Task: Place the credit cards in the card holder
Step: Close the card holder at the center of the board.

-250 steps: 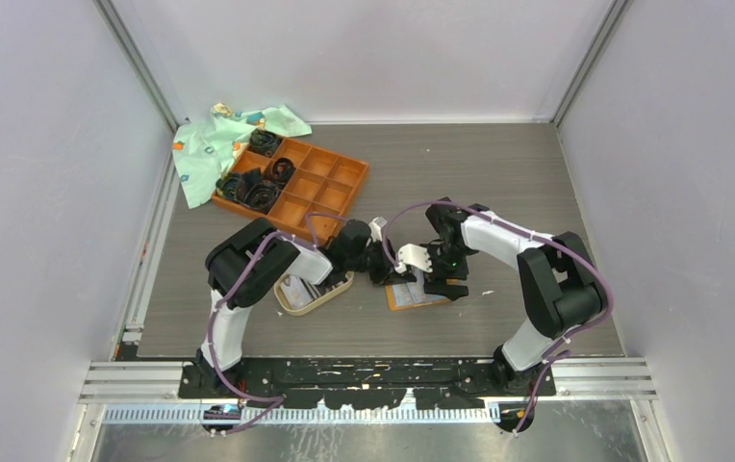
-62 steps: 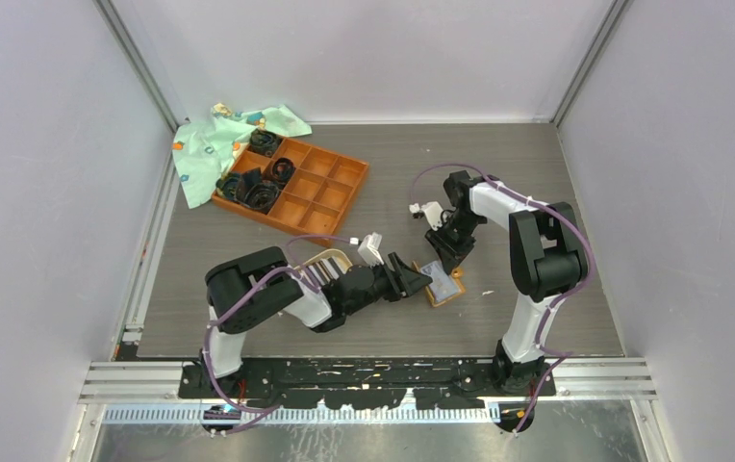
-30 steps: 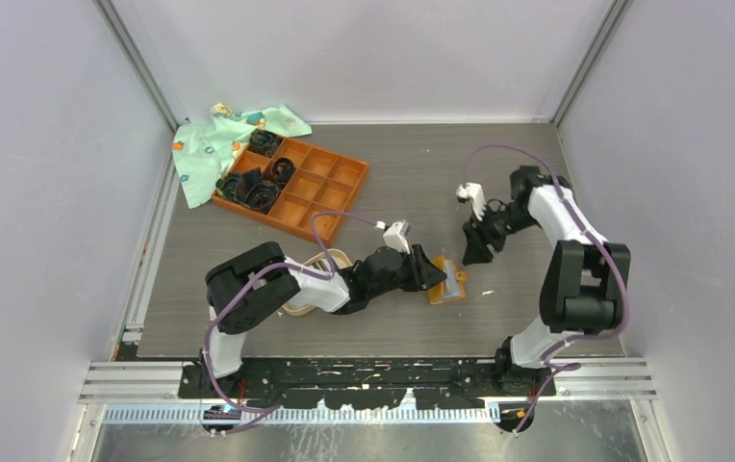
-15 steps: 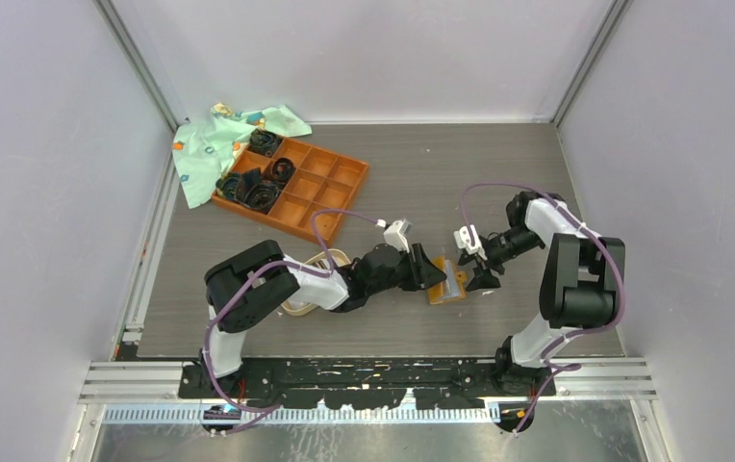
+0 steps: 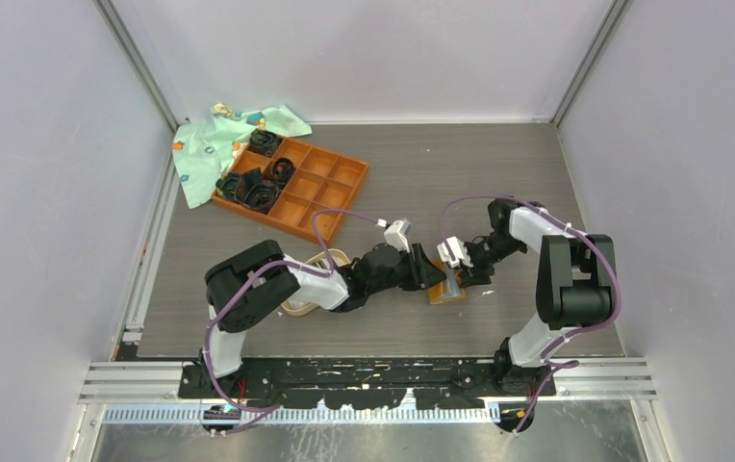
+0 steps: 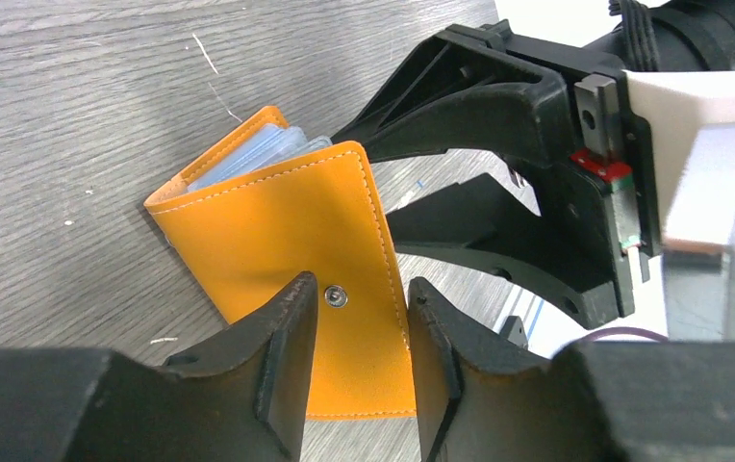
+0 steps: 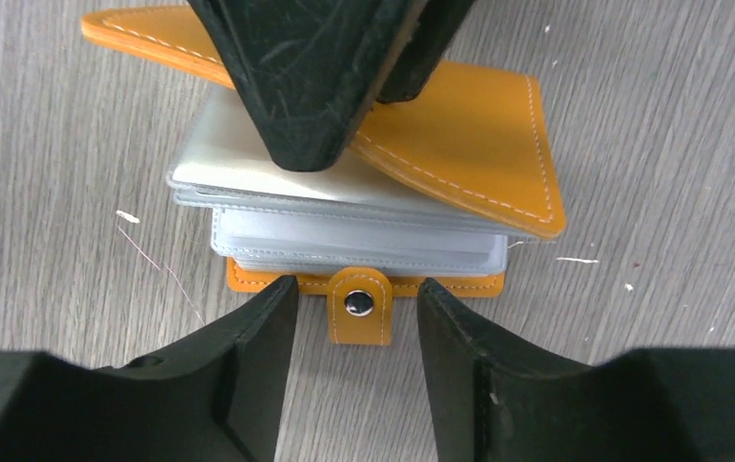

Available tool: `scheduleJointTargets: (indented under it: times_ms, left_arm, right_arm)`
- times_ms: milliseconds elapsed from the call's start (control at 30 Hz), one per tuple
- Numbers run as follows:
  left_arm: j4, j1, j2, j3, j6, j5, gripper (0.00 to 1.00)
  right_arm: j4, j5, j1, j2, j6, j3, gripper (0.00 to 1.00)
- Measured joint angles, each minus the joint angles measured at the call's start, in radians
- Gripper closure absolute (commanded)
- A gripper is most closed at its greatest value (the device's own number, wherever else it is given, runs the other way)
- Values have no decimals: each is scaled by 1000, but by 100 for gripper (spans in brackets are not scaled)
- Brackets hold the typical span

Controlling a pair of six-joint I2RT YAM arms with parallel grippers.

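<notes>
The card holder lies on the table between my two grippers, its orange cover half folded over a stack of grey pockets. My left gripper stands open over the cover, its fingers either side of the raised flap, one inside it and one outside. Facing it, my right gripper is open at the holder's other edge, with the orange snap tab lying untouched between its fingers. No loose credit cards can be made out. Whether the pockets hold any, I cannot tell.
An orange-brown compartment tray with black coiled items sits at the back left, partly on a green patterned cloth. A tan-rimmed oval dish lies mostly hidden under my left arm. Grey walls close in both sides.
My right gripper has shifted slightly to the holder's right edge, around the snap tab. The left gripper has risen and opened over the cover.
</notes>
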Motion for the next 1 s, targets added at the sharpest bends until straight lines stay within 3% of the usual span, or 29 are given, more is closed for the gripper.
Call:
scheduleJointTargets:
  times_ms: [433, 567, 667, 1000]
  left_arm:
    - [2, 2, 8, 8, 0, 63, 52]
    - [4, 2, 16, 17, 0, 81, 57]
    - [10, 2, 22, 23, -5, 90, 69]
    - [-8, 21, 77, 93, -11, 120, 68]
  right_arm:
    - [54, -11, -14, -80, 72, -31, 72]
    - [52, -44, -32, -98, 87, -31, 75]
    - [44, -66, -45, -98, 91, -31, 77]
    - [5, -100, -68, -89, 90, -29, 78]
